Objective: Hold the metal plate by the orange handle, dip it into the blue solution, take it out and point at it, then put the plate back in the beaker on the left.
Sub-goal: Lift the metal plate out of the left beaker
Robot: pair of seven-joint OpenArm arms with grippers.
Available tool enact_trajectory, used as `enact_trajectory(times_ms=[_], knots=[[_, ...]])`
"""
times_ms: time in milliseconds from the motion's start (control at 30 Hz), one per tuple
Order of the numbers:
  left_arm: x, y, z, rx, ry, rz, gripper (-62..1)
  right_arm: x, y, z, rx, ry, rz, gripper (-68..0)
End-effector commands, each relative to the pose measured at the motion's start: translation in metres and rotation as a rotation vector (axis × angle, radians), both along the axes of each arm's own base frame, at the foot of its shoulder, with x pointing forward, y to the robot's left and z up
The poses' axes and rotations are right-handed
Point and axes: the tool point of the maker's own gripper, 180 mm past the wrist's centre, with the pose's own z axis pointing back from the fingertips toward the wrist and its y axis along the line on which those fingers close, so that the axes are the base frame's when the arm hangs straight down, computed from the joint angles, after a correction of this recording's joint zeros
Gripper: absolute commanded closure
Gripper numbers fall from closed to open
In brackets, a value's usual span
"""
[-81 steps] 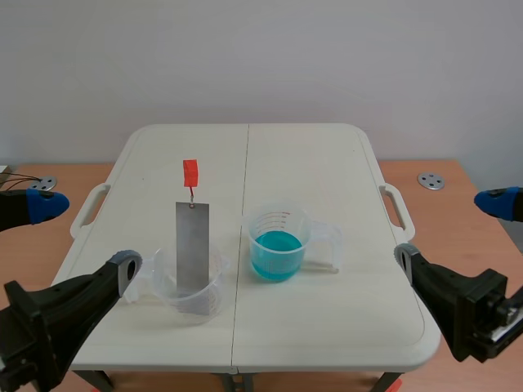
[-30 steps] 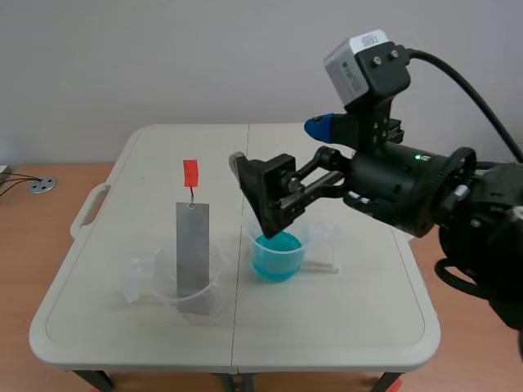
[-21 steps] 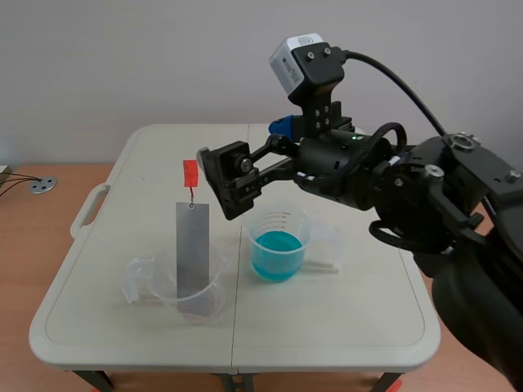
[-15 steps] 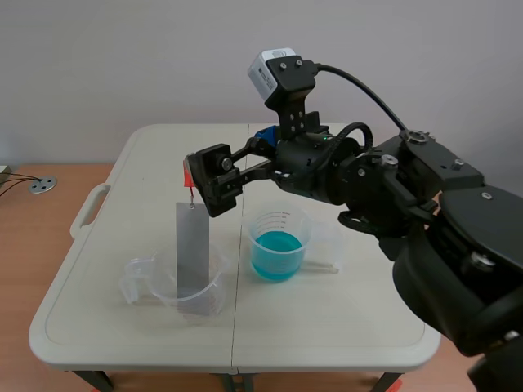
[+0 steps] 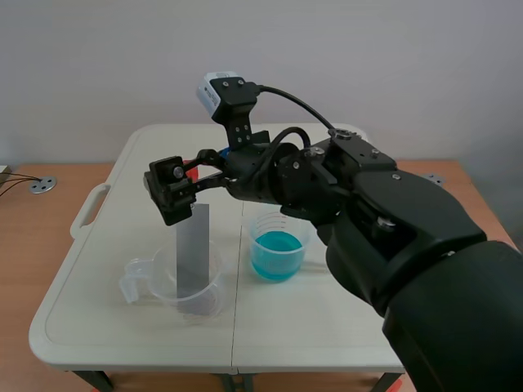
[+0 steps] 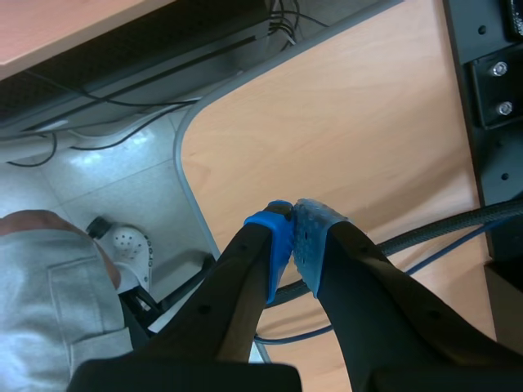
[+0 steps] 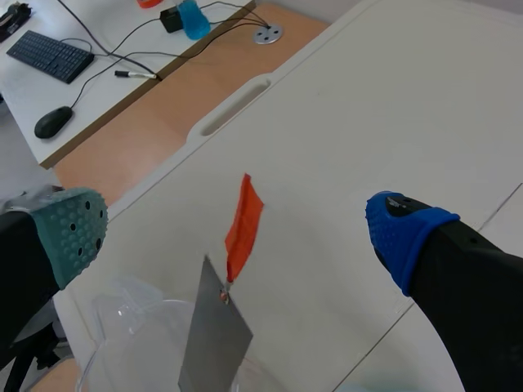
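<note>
The right gripper hangs wide open astride the orange handle, seemingly not touching it, while the metal plate stands in the left beaker, dipping and pointing not yet done.

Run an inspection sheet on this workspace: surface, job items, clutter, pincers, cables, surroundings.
Surface: white table, no spills seen.
Job's things: metal plate standing in the left beaker, orange handle free; blue solution in the right beaker.
Clutter: nothing seen.
Pincers: right pincer open astride the handle, not touching; left pincer shut on nothing.
Cables: camera cable on the right arm; cables beneath the left pincer.
Surroundings: keyboard and mouse beyond the table.
</note>
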Motion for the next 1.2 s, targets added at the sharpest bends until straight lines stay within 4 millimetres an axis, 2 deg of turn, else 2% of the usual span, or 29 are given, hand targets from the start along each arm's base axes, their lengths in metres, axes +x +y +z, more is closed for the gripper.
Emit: enact_trajectory(times_ms=[0,300,400,567,733,1167], knots=[[0.0021,0.0002,0.0034,-0.004,-0.011,-0.004,-2.8,0.0038,0.0094,0.0199,0.036,-0.046,0.017,-66.3],[0.0022,0.0002,0.0034,-0.004,-0.011,-0.004,-2.7,-0.0007,0.0147,0.0187,0.04,-0.027,0.034,-65.6],[0.0022,0.0002,0.0034,-0.004,-0.011,-0.004,-2.7,-0.0013,0.0147,0.0178,0.039,-0.019,0.035,-58.5],[0.0036,0.0002,0.0034,-0.004,-0.014,-0.004,-2.8,-0.0037,0.0144,0.0124,0.019,0.007,0.043,-53.0],[0.007,0.0005,0.0035,-0.002,-0.02,-0.005,-2.8,-0.0041,0.0147,0.0124,0.023,0.013,0.044,-41.8],[0.0072,0.0014,0.0024,0.004,-0.009,-0.005,-2.8,-0.0031,0.015,0.0151,0.035,0.004,0.04,-18.9]])
